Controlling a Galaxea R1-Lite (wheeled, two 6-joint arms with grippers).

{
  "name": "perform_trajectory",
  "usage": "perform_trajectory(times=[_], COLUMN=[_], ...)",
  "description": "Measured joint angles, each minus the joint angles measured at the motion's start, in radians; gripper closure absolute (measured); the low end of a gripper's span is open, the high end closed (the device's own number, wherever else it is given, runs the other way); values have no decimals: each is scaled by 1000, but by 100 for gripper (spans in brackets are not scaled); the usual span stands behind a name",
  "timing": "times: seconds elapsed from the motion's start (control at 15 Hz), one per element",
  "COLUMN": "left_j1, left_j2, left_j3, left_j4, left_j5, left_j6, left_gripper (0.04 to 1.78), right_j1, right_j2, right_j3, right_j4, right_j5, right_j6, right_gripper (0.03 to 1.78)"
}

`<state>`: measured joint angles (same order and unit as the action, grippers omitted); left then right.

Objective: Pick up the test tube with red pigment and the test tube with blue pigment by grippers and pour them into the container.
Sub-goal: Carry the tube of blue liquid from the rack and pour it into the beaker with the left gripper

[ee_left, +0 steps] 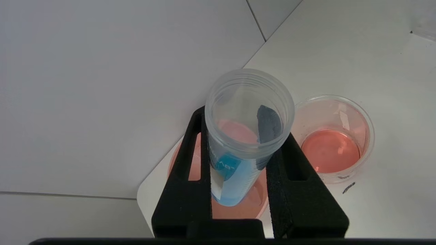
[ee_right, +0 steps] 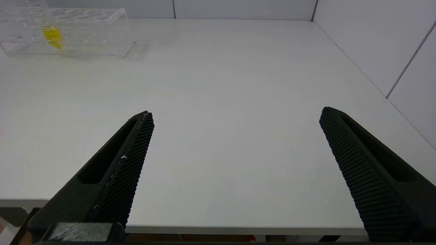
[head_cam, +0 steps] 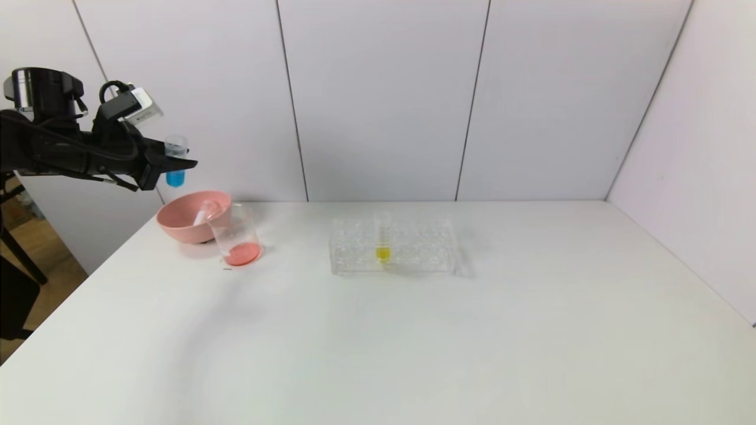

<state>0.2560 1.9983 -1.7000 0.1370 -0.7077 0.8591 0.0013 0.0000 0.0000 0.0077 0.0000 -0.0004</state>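
Note:
My left gripper (head_cam: 180,164) (ee_left: 243,126) is raised at the far left, shut on the test tube with blue pigment (head_cam: 175,177) (ee_left: 235,177). The tube stands roughly upright, with blue liquid in its bottom, above the pink bowl (head_cam: 186,221) (ee_left: 257,206). The container (head_cam: 237,236) (ee_left: 332,136), a clear beaker, stands on the table beside the bowl with red liquid in its bottom. No tube holding red pigment is in view. A clear, empty-looking tube (head_cam: 204,213) lies tilted in the bowl. My right gripper (ee_right: 236,112) is open over the table's near edge, holding nothing.
A clear tube rack (head_cam: 413,248) (ee_right: 95,30) holding one yellow-liquid tube (head_cam: 383,243) (ee_right: 52,34) stands mid-table. White wall panels close off the back and right. The table's left edge lies just beyond the bowl.

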Motion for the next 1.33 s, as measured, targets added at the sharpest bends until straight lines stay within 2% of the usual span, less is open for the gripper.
perform_trajectory(times=[0.27,0.73,1.07,1.33], left_j1=[0,11,13,11], left_j2=[23,96,114,116], left_j3=[-75,-262,-281,-287], left_j4=[146,413,447,449], left_j5=[-16,-43,-30,43], left_j6=[116,407,511,510], left_gripper=[135,135,135,135], right_j1=[0,0,0,0], right_j2=[0,0,0,0], right_j3=[0,0,0,0], right_j4=[0,0,0,0], right_j5=[0,0,0,0], right_j6=[0,0,0,0], right_gripper=[4,4,4,4])
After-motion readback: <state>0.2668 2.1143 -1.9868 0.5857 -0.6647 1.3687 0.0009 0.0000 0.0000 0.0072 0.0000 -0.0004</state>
